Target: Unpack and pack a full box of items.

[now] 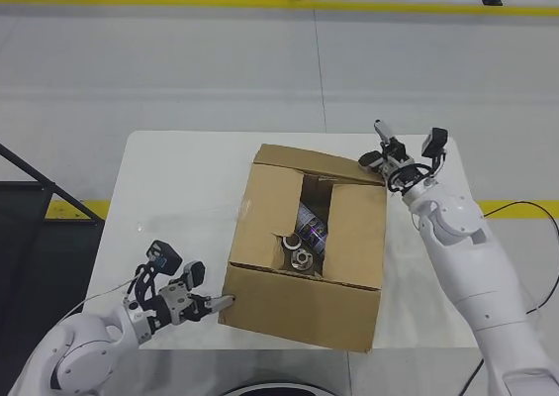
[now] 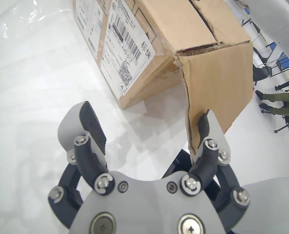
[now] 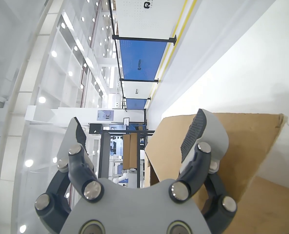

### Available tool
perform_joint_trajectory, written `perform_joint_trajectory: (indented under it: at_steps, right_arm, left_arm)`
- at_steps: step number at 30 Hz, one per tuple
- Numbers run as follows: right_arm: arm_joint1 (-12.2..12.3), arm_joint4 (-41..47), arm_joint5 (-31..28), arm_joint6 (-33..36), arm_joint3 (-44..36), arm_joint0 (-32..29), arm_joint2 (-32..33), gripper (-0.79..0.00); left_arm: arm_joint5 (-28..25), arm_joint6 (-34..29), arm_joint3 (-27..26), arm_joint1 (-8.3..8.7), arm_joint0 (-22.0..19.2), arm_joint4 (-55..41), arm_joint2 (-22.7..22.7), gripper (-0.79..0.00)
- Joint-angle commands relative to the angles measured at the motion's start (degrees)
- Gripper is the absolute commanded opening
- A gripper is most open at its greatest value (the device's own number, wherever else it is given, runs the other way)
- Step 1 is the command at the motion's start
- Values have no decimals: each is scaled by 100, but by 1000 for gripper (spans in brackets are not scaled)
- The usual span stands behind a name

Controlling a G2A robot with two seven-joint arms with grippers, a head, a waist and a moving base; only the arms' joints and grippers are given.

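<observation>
Top view: the box (image 1: 304, 297) sits mid-tabletop (image 1: 180, 188), slightly skewed. Its top flaps are parted along a near-to-far slot, where cans (image 1: 302, 257) show. The left jaws are at its near left corner and the right jaws at the far right corner, diagonally opposite.

Left wrist view: the jaws are spread wide and grip nothing. A torn side flap (image 2: 220, 79) lies at and beyond one finger (image 2: 205, 125), not between the two. A closing pinch would likely catch it.

Right wrist view: the jaws gape, empty. A raised flap (image 3: 244, 147) lies just beyond one finger (image 3: 195, 132), not between the two.
</observation>
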Motion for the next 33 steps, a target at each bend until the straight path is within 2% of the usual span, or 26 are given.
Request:
perform_joint_trajectory:
  at_steps: [1, 7, 12, 14, 17, 22, 27, 33]
  right_arm:
    - [0, -8, -19, -32, -34, -27, 47, 0]
    - [47, 205, -359, 257, -704, -402, 354, 0]
    - [133, 194, -243, 805, -1723, -970, 563, 0]
    - [161, 260, -70, 1184, -2090, -1174, 583, 0]
    - [199, 255, 235, 1687, -2457, -1363, 571, 0]
    - [256, -23, 660, 1863, -2795, -1559, 658, 0]
    - [261, -41, 683, 1824, -2829, -1577, 688, 0]
    - [257, -199, 754, 1781, -2872, -1632, 588, 0]
  left_arm:
    - [10, 9, -5, 7, 1, 2, 10, 0]
    - [27, 323, -113, 14, 89, -156, -69, 0]
    - [93, 588, -138, 22, 160, -622, -336, 0]
    - [244, 756, -92, 18, 168, -712, -437, 0]
    - [849, 1110, -21, -8, 122, -549, -489, 0]
    - [1589, 1561, 0, -65, -19, -59, -122, 0]
    - [2117, 1803, 156, -113, -283, 609, 350, 0]
    - [2281, 1766, 329, -157, -584, 981, 835, 0]
